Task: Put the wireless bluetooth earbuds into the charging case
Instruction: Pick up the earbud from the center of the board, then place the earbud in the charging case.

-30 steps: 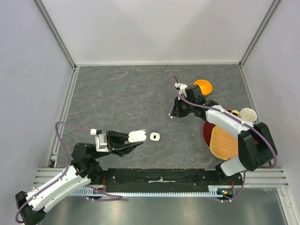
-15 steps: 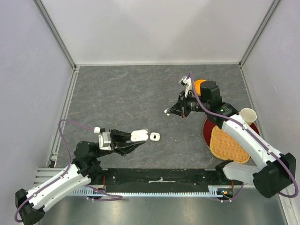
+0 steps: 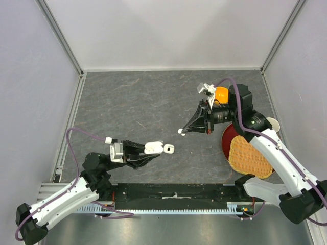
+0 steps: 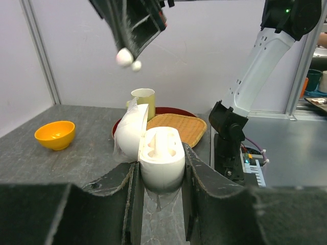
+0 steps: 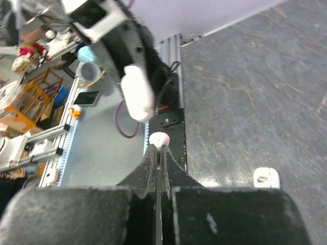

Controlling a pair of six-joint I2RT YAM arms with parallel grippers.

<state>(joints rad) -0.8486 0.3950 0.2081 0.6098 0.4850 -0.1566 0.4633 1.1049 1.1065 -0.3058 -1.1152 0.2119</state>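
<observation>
My left gripper (image 3: 151, 149) (image 4: 160, 164) is shut on the white charging case (image 3: 153, 148) (image 4: 161, 159), holding it above the table with its lid (image 4: 130, 133) swung open to the back and both sockets showing. My right gripper (image 3: 181, 131) (image 5: 159, 148) is shut on a tiny white earbud (image 3: 180, 131) (image 5: 159, 139) at its fingertips. It hangs above and just right of the case, apart from it. In the left wrist view the earbud (image 4: 124, 57) shows high above the case. In the right wrist view the case (image 5: 138, 92) lies beyond the earbud.
A second small white case (image 3: 169, 149) (image 5: 266, 177) lies on the grey table just right of the held one. At the right stand an orange bowl (image 3: 221, 94) (image 4: 54, 134), a red plate (image 3: 228, 139) with a woven tray (image 3: 249, 155), and a cup (image 3: 270, 125) (image 4: 143, 97).
My right arm has lifted the earbud higher above the table. The left gripper has edged slightly right with the case.
</observation>
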